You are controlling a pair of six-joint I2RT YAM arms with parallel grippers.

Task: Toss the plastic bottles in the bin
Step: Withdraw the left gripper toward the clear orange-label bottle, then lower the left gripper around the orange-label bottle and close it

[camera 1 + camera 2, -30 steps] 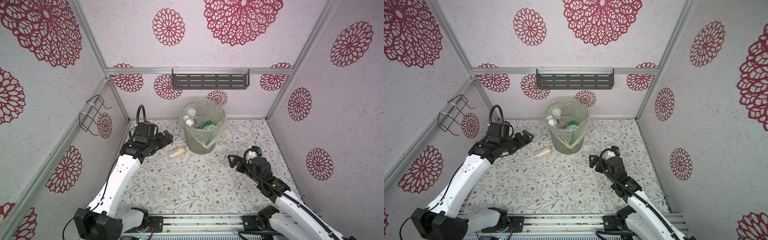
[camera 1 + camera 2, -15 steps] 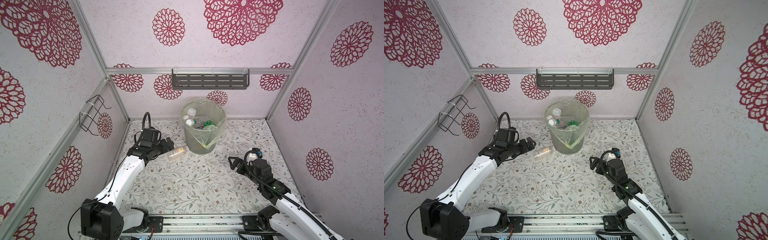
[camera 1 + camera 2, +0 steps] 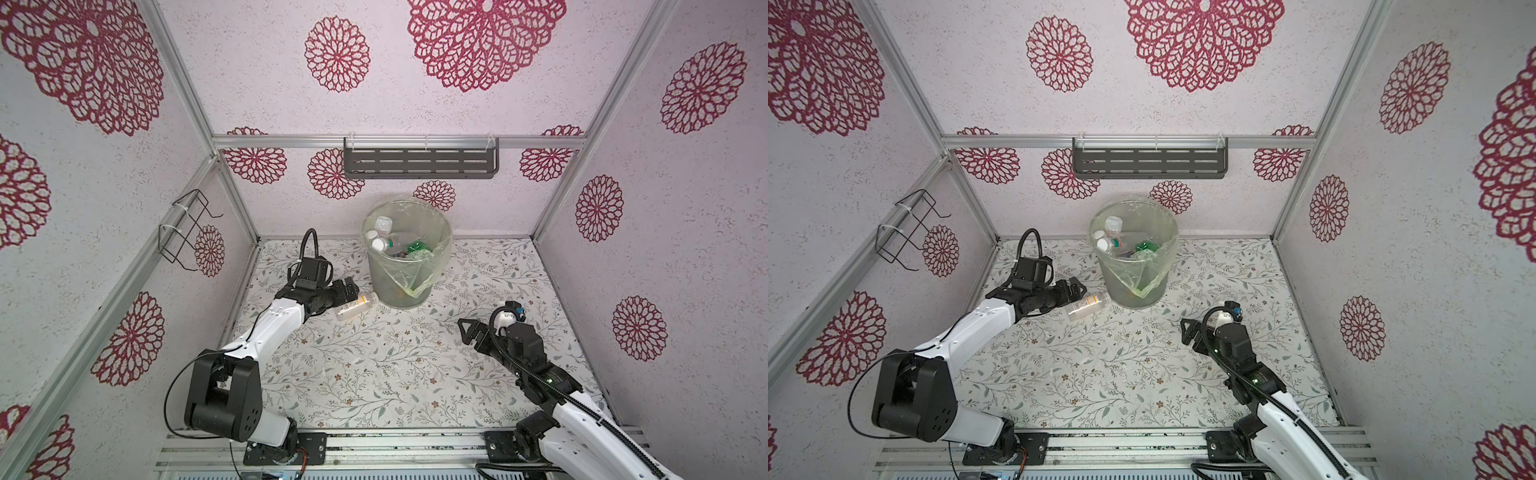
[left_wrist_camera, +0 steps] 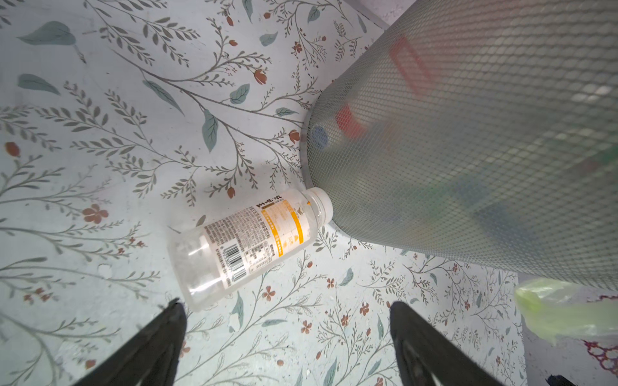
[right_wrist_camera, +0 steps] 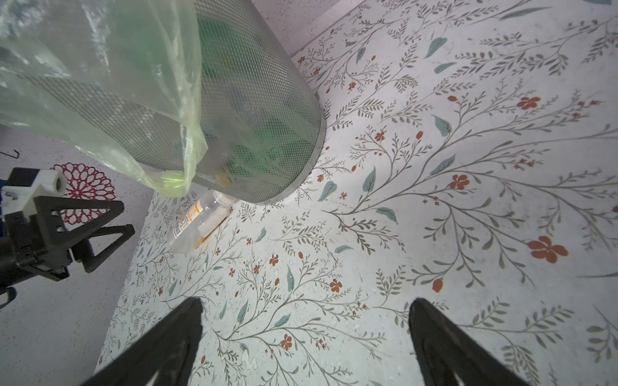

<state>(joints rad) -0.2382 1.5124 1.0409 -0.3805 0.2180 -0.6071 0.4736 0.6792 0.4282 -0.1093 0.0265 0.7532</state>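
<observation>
One bottle (image 4: 247,244) lies against the bin (image 4: 468,150); left gripper (image 4: 286,305), jaws wide and empty, could knock it rolling; right gripper (image 5: 307,300) likewise.

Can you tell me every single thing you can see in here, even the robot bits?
loose bottle: one, clear with white cap and yellow-and-white label, lying on its side, cap against the bin's base
binned bottles: several, count unclear, clear with white caps plus green, inside the bin
bin: one, grey mesh, back middle of the table
bag: one, yellowish clear, lining the bin
shelf: one, dark grey, back wall
wire rack: one, black, left wall
table: one, white with leaf print
left claw: one, black, open, beside the loose bottle
right claw: one, black, open, empty
</observation>
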